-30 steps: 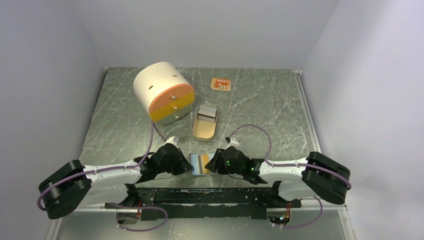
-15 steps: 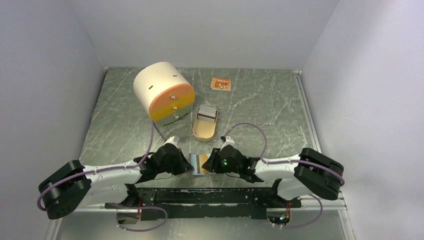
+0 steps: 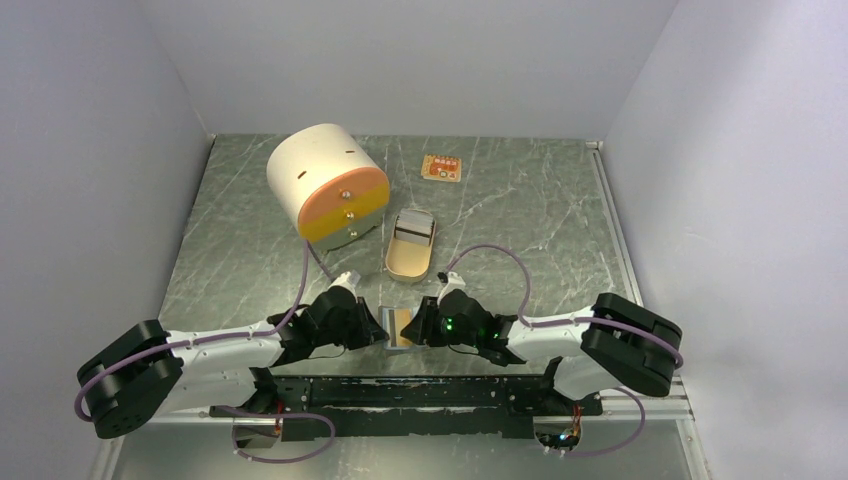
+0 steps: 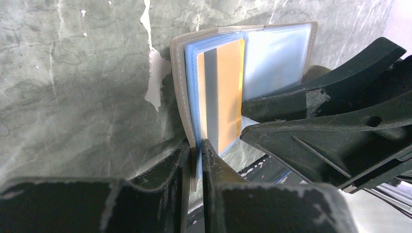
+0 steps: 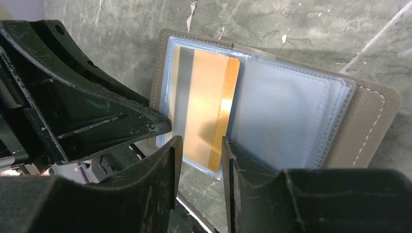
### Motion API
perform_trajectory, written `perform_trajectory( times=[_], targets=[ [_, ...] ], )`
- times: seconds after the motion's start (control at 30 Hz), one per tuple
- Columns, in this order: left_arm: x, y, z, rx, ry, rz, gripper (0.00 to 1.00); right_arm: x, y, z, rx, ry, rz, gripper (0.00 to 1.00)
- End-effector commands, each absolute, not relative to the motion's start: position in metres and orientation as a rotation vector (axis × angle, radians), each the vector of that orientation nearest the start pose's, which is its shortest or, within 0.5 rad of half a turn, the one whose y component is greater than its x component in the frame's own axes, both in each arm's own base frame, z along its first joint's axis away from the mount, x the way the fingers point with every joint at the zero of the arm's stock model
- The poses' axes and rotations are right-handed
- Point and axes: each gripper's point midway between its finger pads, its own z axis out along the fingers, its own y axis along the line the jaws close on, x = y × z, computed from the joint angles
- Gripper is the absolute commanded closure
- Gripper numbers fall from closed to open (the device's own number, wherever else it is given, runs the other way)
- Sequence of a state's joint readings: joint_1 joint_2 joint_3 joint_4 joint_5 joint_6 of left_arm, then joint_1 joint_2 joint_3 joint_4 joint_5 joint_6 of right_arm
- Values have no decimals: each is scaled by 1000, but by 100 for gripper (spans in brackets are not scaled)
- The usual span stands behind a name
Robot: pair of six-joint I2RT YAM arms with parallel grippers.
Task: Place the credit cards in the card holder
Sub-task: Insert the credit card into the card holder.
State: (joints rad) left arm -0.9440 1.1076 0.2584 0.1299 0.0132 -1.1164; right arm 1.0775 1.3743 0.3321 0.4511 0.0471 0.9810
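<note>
Low in the middle of the overhead view, the card holder [image 3: 398, 328] sits open between the left gripper [image 3: 372, 325] and the right gripper [image 3: 422, 328], which close in on it from either side. The tan oval tin [image 3: 410, 245] lies just above them, apart. In the left wrist view, the left fingers [image 4: 214, 165] at bottom centre are almost together, pinching the holder's stitched cover edge, probably to pin it while the other arm works. The gold-orange card [image 4: 226, 92] lies at upper centre against a clear sleeve; how deep it sits I cannot tell. In the right wrist view, the right jaws stand partly apart at bottom centre, astride the card's near end instead of clamping its faces, apparently to nudge it into the pocket. A grey card shows in the tan tin.
</note>
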Motion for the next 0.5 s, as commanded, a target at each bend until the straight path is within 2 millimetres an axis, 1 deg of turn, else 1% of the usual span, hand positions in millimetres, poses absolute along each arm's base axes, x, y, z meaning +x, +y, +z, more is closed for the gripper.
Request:
perform_trajectory(
  times=[0.0,0.23,0.47],
  targets=[
    [134,-264,41,-163,2482,-1093,81,135,318,34,-115,2362,1111,62],
    [133,-265,46,-151,2455,-1129,78,133,322,33,-119,2365,1137,62],
    [132,-266,55,-135,2400,-1186,77,134,315,35,-91,2347,1135,64]
  ],
)
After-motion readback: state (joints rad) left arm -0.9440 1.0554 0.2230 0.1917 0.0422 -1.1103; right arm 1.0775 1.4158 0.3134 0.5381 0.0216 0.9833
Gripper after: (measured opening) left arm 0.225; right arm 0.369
